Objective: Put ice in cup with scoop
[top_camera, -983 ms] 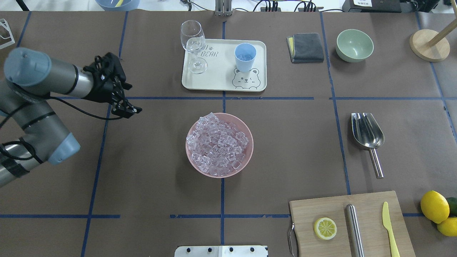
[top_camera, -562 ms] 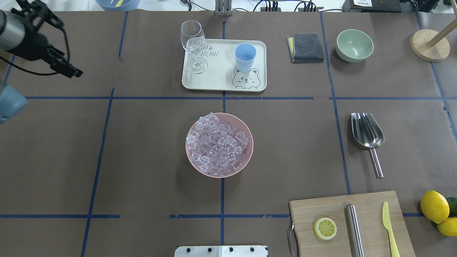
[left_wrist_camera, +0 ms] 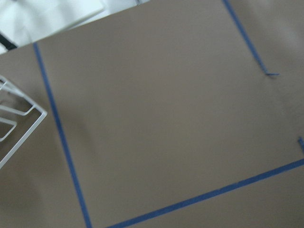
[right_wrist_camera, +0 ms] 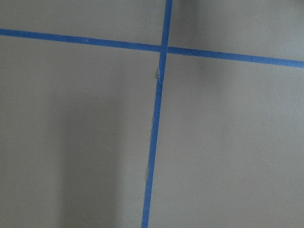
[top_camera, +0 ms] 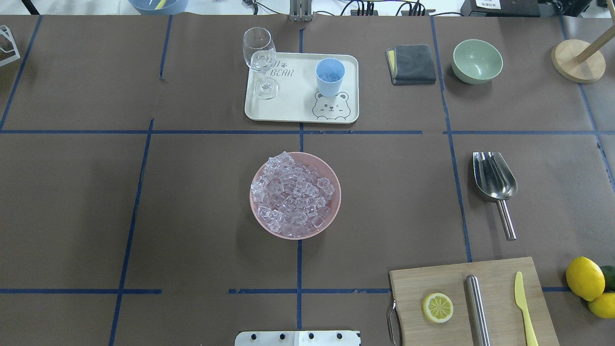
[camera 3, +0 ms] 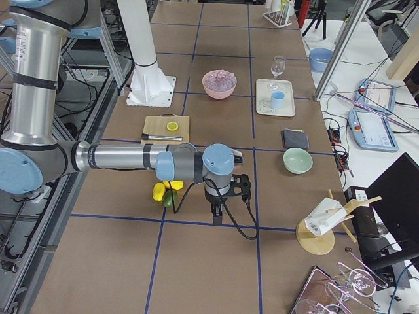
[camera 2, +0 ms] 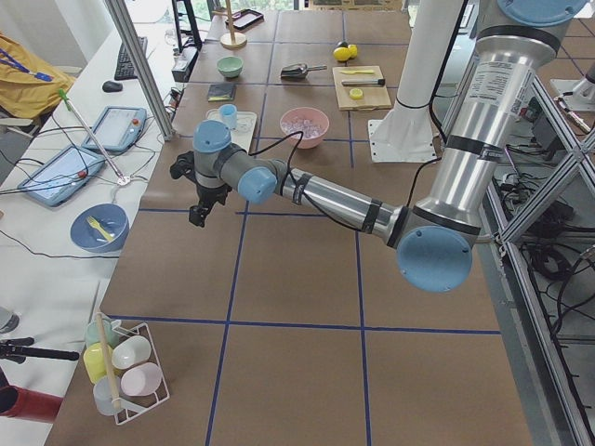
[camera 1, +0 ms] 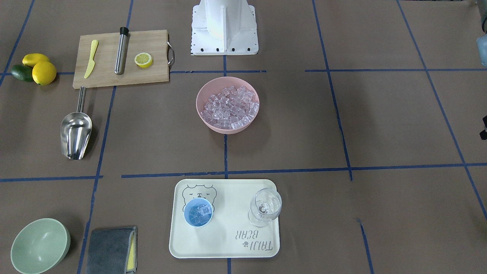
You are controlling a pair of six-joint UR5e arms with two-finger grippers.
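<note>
The ice is piled in a pink bowl at the table's middle. The light-blue cup stands on a cream tray and holds a few cubes. The silver scoop lies free on the table at the right, handle toward the robot. My left gripper hangs over bare table far to the left of the bowl. My right gripper hovers beyond the lemons, far from the scoop. Both show only in side views, and both are open.
A wine glass stands on the tray's left corner. A grey cloth and green bowl sit at the back right. A cutting board carries a lemon slice, steel cylinder and yellow knife. Lemons lie beside it.
My left arm has swung away to the left and out of the overhead view. The scoop, bowl, cup and tray have not moved.
</note>
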